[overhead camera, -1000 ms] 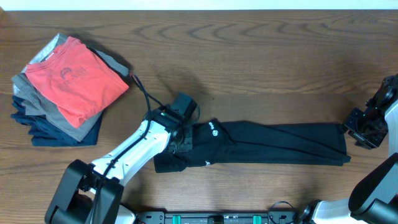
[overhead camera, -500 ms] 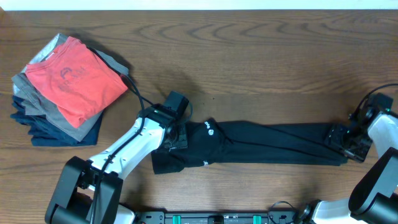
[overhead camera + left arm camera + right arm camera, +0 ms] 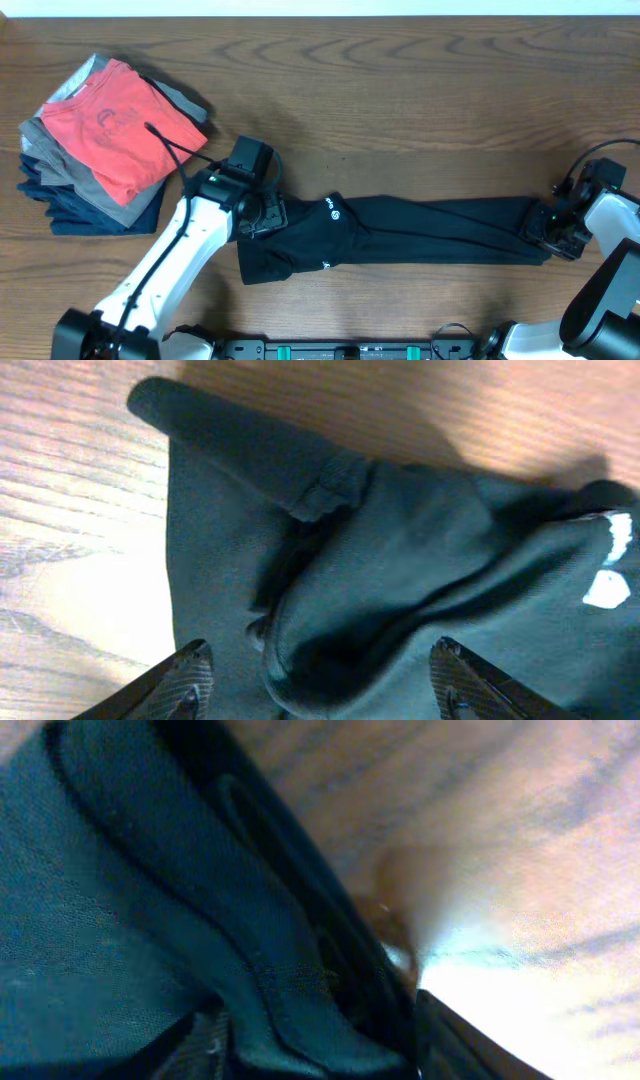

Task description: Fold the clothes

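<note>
garment: black trousers (image 3: 400, 240) lay stretched in a long narrow strip across the near-middle of the table (image 3: 400, 90), waist end bunched at the left, leg ends at the right.
left gripper (image 3: 262, 212): sat at the waist end; left wrist view showed fingers (image 3: 190, 672) spread wide with bunched cloth between them, not pinched (so released, hovering over the fabric).
right gripper (image 3: 548, 228): was down on the leg end; right wrist view showed dark cloth (image 3: 150, 920) filling the gap at the fingers, but too close and blurred, cannot tell if clenched.
step: judged as adjusting the leg end with the right, the left having let go and lifted off.
next move: likely the right to close on the leg end, shift it slightly, then let go.
edges: near table edge ran just below the trousers.
open room: bare wood above the strip; stack of folded clothes (image 3: 105, 140) sat far left, near the left arm (sweep risk).
</note>
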`<state>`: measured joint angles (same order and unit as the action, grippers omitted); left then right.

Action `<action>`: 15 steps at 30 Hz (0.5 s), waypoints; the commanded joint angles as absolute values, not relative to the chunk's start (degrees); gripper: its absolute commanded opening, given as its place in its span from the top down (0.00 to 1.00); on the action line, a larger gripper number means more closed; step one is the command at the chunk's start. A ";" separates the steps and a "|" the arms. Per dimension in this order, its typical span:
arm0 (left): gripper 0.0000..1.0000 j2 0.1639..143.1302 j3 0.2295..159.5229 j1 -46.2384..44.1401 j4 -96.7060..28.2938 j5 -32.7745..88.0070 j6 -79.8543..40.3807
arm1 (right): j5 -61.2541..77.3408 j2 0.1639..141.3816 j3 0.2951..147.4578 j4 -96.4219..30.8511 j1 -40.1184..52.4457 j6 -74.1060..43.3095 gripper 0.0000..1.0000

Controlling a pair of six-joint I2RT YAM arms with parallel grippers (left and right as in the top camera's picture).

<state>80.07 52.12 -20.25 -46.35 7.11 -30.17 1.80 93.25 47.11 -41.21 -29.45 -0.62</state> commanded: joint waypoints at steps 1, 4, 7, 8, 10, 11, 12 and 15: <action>0.29 79.26 53.54 -19.99 -46.87 7.03 -30.09 | 5.50 93.67 45.95 -40.47 -29.61 1.43 0.51; 0.29 79.35 53.54 -19.99 -47.33 7.03 -30.11 | 5.41 93.67 45.95 -40.47 -29.61 1.39 0.74; 0.29 79.35 53.52 -19.99 -47.79 7.03 -30.09 | 5.39 93.65 46.04 -40.01 -29.61 1.34 0.99; 0.29 79.35 53.52 -19.99 -47.81 7.03 -30.11 | 5.37 93.65 46.37 -40.01 -29.61 1.32 0.99; 0.29 79.35 53.54 -19.99 -47.83 7.03 -30.09 | 5.26 93.62 47.57 -40.07 -29.63 1.26 0.99; 0.29 79.35 53.52 -19.99 -47.92 7.03 -30.11 | 4.36 93.62 48.53 -40.51 -29.63 0.43 0.99; 0.28 79.35 53.54 -19.99 -47.99 7.03 -30.11 | 2.70 93.62 50.02 -41.45 -29.63 -1.02 0.99; 0.29 79.35 53.52 -19.99 -48.01 7.03 -30.11 | -2.79 93.62 56.47 -45.74 -29.63 -3.18 0.99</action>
